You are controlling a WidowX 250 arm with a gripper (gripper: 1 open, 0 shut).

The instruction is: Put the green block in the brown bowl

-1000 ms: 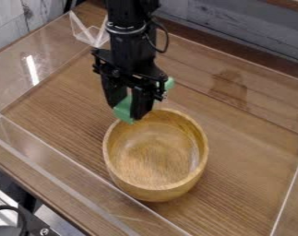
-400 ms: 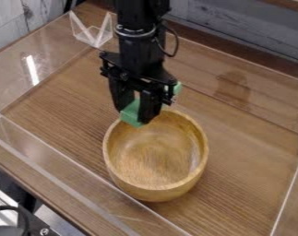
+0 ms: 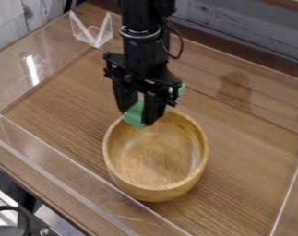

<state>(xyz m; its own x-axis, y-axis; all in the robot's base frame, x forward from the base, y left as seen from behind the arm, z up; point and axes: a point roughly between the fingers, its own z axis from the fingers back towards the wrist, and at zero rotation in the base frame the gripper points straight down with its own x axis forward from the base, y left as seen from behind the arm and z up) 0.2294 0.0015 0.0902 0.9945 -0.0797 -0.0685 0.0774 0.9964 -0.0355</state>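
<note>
My black gripper [image 3: 144, 106] hangs from above and is shut on the green block [image 3: 140, 113], a small bright green bar held tilted between the fingers. It hovers just over the far left rim of the brown bowl [image 3: 195, 171], a large round light-brown wooden bowl resting on the table. The bowl's inside shows nothing in it. Part of the block's upper end is hidden behind the fingers.
The wooden tabletop [image 3: 65, 101] lies inside low clear plastic walls [image 3: 53, 161]. A clear plastic piece [image 3: 92, 32] stands at the back behind the arm. Grey planks run along the far side.
The gripper with the green block has drifted right and slightly forward, from beside the bowl's far left rim to just above it. The bowl has not moved.
</note>
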